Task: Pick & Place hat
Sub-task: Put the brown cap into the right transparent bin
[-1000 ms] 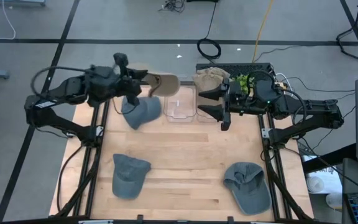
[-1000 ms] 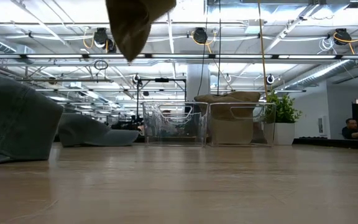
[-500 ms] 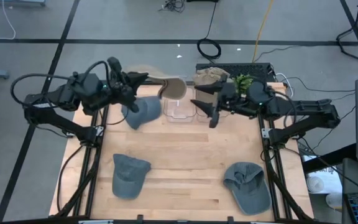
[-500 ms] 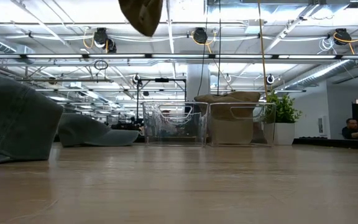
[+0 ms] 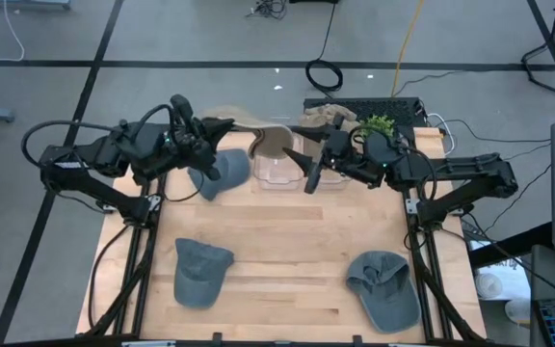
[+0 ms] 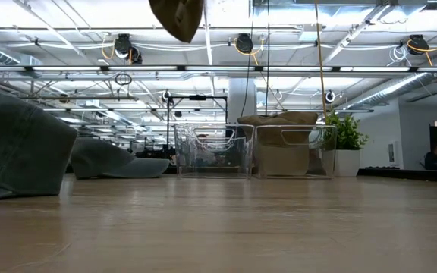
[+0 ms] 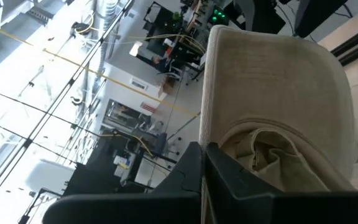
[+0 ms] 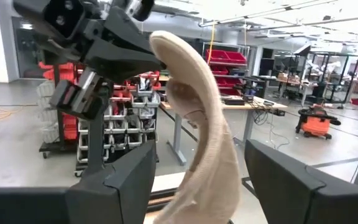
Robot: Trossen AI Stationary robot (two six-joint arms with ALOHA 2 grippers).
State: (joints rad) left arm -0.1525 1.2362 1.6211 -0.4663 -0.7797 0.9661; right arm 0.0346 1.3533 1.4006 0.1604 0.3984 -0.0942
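Clear bin (image 6: 292, 152) with tan hat (image 6: 278, 119)

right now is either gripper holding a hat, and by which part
The left gripper is shut on the tan hat, at its crown end. The right gripper is open beside it, holding nothing.

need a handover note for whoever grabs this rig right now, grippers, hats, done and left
Left gripper: shut on the tan hat, held in the air above the clear bins.
Right gripper: open, fingers either side of the tan hat's brim, not closed.
Done: one tan cap sits in the right bin.
Left: complete the handover and bin the hat; three grey caps remain on the table.
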